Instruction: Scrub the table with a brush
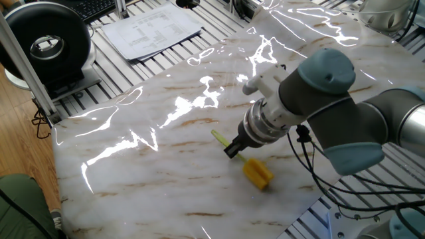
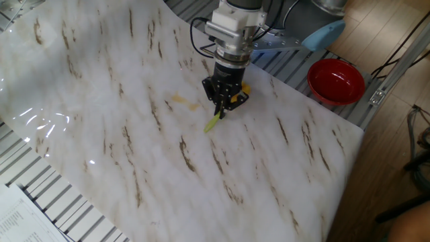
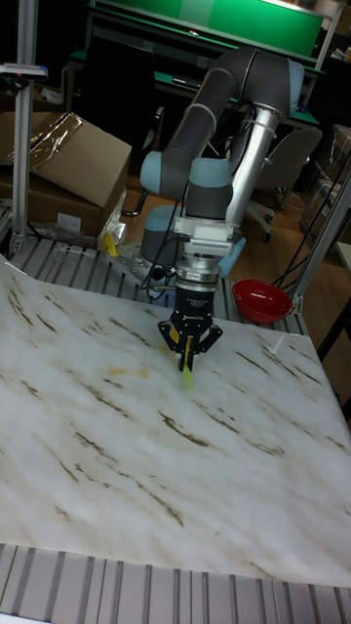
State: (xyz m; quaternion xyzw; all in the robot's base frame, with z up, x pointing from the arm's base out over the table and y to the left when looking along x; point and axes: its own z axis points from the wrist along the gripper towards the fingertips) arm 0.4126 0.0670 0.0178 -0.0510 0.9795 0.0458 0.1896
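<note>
The brush lies low over the table (image 1: 133, 159), a glossy white slab with brown veins. Its chunky yellow head (image 1: 257, 172) touches the slab, and the thin yellow-green handle (image 1: 219, 137) sticks out past the fingers. My gripper (image 1: 232, 149) points down and is shut on the handle near the head. In the other fixed view the gripper (image 2: 219, 109) hides most of the head (image 2: 240, 93), and the handle (image 2: 213, 124) pokes out below it. Small orange stains (image 2: 183, 101) lie just left of the gripper. The tall fixed view shows the gripper (image 3: 187, 353) with the handle tip (image 3: 186, 376) sticking out below it.
A red bowl (image 2: 336, 81) sits on the grey slatted frame beyond the slab's right corner, also in the tall fixed view (image 3: 261, 300). Papers (image 1: 149, 30) and a black round device (image 1: 46, 43) lie past the far-left edge. Cables (image 1: 312, 172) hang from the arm.
</note>
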